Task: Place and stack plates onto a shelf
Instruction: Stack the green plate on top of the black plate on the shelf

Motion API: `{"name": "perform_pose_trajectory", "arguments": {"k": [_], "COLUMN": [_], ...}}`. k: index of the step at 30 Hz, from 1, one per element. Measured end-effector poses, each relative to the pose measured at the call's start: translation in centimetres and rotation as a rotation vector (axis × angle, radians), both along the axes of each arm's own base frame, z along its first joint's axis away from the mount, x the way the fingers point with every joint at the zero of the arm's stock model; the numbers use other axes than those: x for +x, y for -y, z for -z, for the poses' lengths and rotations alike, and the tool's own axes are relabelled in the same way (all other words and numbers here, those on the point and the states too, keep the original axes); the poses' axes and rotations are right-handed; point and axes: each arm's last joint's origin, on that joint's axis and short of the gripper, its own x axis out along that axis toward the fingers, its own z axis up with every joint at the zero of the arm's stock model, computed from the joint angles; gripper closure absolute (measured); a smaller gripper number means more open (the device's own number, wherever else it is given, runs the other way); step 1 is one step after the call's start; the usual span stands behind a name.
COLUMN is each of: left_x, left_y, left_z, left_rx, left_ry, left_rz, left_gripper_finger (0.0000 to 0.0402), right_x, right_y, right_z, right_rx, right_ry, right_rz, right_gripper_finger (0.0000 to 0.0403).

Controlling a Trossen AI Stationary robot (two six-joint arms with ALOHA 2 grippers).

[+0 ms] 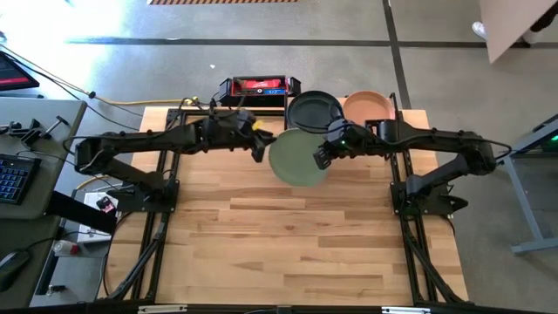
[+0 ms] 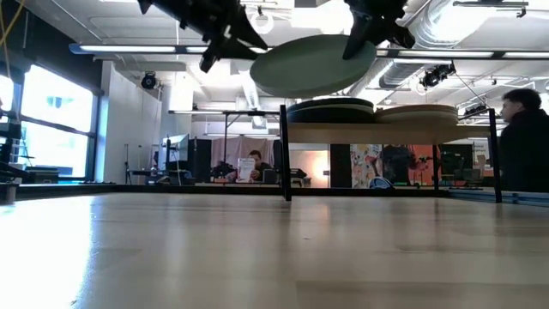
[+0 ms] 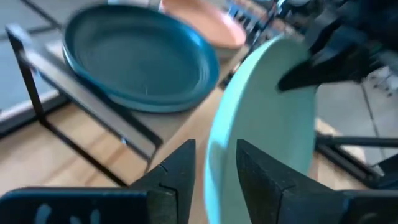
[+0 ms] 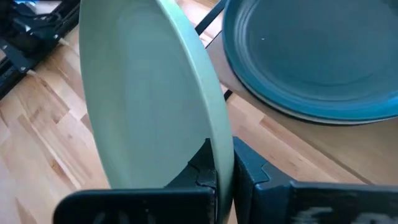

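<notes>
A pale green plate (image 1: 298, 157) is up in the air just in front of the shelf (image 2: 343, 130), tilted in the low view (image 2: 313, 64). My right gripper (image 4: 222, 155) is shut on its right rim. My left gripper (image 3: 214, 168) is open at the plate's left rim, a finger on either side of the rim; whether it touches does not show. On the shelf, a black plate (image 1: 314, 109) tops one stack on the left. A peach plate (image 1: 368, 106) lies beside it on the right. My right gripper pinches the pale green plate's rim (image 4: 219, 134) between its two fingers, one finger on each face. It comes slanting down from the table's right side. The plate is lifted clear of the table and tilted, with its far side stretching away from the fingers.
A red and black box (image 1: 255, 87) sits behind the table's far edge, left of the shelf. Thin black shelf posts (image 2: 284, 154) stand under the board. Bare wooden tabletop (image 1: 288, 235) stretches toward the near edge. A person (image 2: 525, 137) stands at the right, beyond the table.
</notes>
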Motion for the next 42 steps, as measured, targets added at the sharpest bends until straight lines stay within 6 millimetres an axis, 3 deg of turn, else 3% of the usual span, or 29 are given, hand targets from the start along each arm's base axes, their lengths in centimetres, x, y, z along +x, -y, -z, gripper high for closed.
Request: {"name": "perform_pose_trajectory", "arguments": {"k": [6, 11, 27, 33, 38, 42], "left_x": [-1.9, -2.8, -3.1, -3.1, -3.0, -3.0], "left_y": [-0.5, -0.4, -0.2, 0.0, 0.1, 0.2], "left_z": [-2.4, -3.5, -2.4, -2.4, -2.4, -2.4], "left_rx": [0.047, 0.058, 0.02, 0.026, 0.027, 0.027], "left_ry": [0.094, 0.136, 0.032, 0.028, 0.028, 0.026], "left_rz": [-0.02, -0.027, 0.001, 0.011, 0.014, 0.017], "left_gripper_finger": [0.0292, 0.0295, 0.0296, 0.0296, 0.0296, 0.0295], "right_x": [-0.6, -1.7, -6.0, -8.2, -9.3, -9.1], "right_y": [1.2, 3.5, 13.0, 15.4, 16.7, 17.2], "right_z": [-0.4, -1.1, -3.1, -2.9, -1.3, -0.1], "right_rx": [-0.014, -0.027, 0.089, 0.241, 0.386, 0.429], "right_ry": [0.005, 0.046, 0.337, 0.41, 0.339, 0.267], "right_rz": [0.025, 0.12, 0.352, 0.347, 0.391, 0.417], "right_gripper_finger": [0.0403, 0.0403, 0.0403, 0.0403, 0.0403, 0.0403]}}
